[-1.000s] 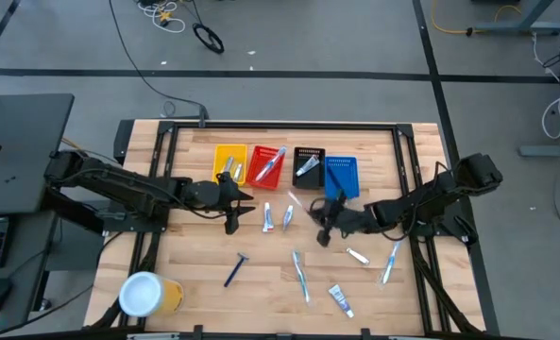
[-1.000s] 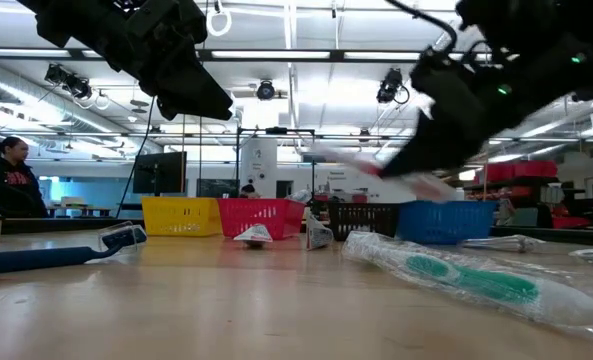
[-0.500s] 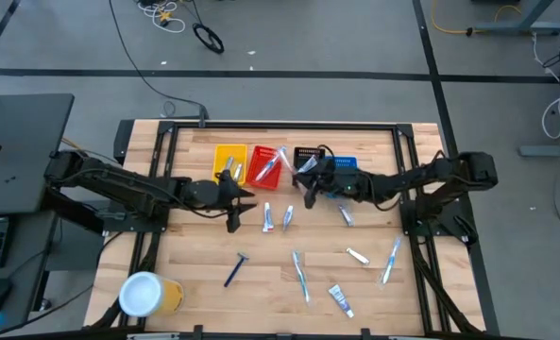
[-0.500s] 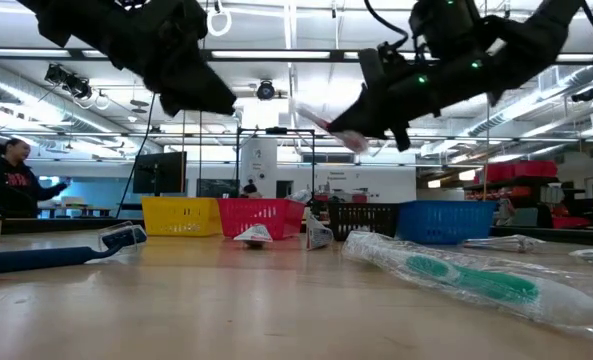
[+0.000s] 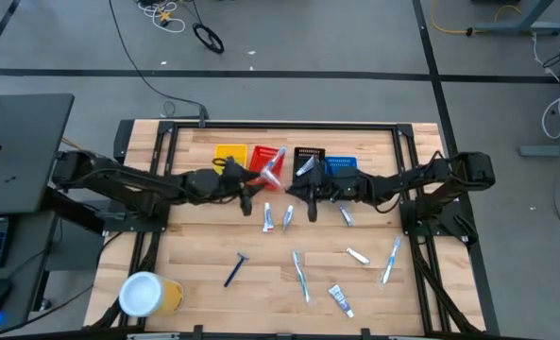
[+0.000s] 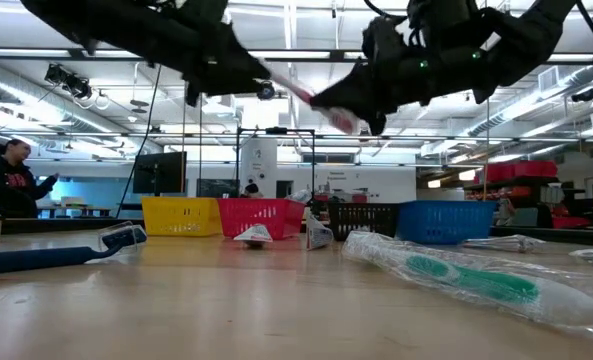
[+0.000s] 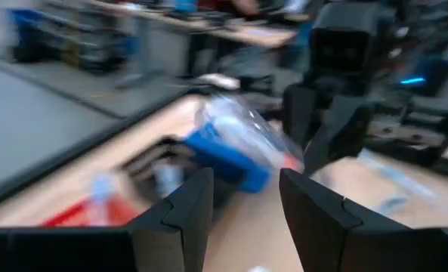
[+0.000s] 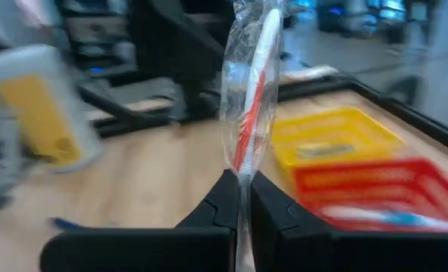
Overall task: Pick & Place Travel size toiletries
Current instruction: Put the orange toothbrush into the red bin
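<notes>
Big open workshop behind, wooden tabletop (image 5: 195,246) with four small bins in a row at 12 o'clock: yellow bin (image 5: 229,156), red bin (image 5: 263,162), black bin (image 5: 307,160), blue bin (image 5: 341,169).

Step in hand: carry/hand-over phase. Right hand (image 5: 310,200) is clamped tight on the end of a wrapped red-and-white toothbrush (image 8: 250,91), held in the air just in front of the red and black bins. Left hand (image 5: 248,195) sits close by at 9 o'clock of it, fingers parted, nothing between them; the wrapped brush shows just ahead of its fingers (image 7: 180,211) in the left wrist view.

Brush orientation: in the low view its long axis slants, free end up toward the left arm, gripped end lower at the right hand. Which end is the head, can't tell.

Next move, my guess: either drop it in a bin or pass it to the left hand. Needs the free end lined up over the opening before releasing.

Other toiletries remain on the tabletop from centre to 5 and 7 o'clock, e.g. blue razor (image 5: 235,270), green toothbrush (image 6: 466,278).
</notes>
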Robot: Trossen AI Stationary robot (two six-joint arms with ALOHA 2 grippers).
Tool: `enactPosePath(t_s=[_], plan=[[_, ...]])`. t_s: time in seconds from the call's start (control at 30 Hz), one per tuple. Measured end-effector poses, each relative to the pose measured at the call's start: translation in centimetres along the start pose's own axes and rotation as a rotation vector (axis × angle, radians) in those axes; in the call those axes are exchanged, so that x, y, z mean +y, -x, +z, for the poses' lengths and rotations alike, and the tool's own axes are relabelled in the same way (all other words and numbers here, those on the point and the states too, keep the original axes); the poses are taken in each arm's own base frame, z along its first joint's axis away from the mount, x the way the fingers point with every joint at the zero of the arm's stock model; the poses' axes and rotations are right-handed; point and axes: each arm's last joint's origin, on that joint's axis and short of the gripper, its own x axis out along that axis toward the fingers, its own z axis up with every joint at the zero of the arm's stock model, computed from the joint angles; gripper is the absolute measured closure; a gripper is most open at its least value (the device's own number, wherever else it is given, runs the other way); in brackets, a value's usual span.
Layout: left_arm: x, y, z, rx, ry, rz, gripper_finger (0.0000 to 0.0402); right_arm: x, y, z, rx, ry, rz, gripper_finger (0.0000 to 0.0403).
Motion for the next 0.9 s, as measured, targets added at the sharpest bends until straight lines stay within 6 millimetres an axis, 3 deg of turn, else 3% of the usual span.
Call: enactPosePath(t_s=[0.13,0.4,0.77,0.9], plan=[[-0.3,-1.4,-0.3,-0.032,0.046,-0.198,0.024,0.8,0.0,0.3,-0.032,0.013,0.053,0.039],[-0.4,-2.5,-0.9,-0.05,0.025,-0.206,0.025,1.3,0.1,0.3,-0.044,0.047,0.068,0.039],[-0.5,-2.5,-0.5,-0.082,-0.007,-0.21,0.0369,1.3,0.1,0.2,-0.032,0.107,0.067,0.0379],[-0.1,-2.6,-0.7,-0.062,-0.016,-0.181,0.0372,1.2,0.0,-0.2,0.0,0.148,0.043,0.0348]])
